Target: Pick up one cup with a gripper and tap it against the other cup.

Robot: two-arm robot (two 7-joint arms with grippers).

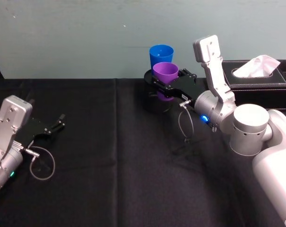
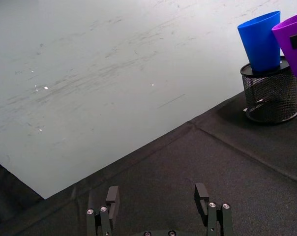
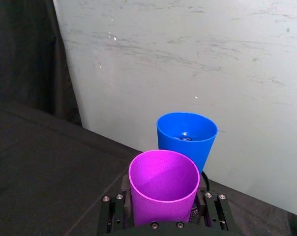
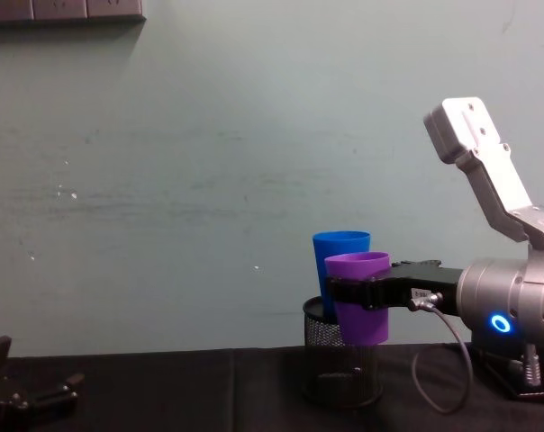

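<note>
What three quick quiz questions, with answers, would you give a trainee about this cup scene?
1. True or false: the right gripper is shut on the purple cup and holds it off the table.
2. The blue cup stands in: A) a bowl, B) the black mesh pen holder, C) a drawer.
3. Short answer: are the fingers of the left gripper open or shut?

Key: 1 true; 2 B; 3 open, with nothing between them.
</note>
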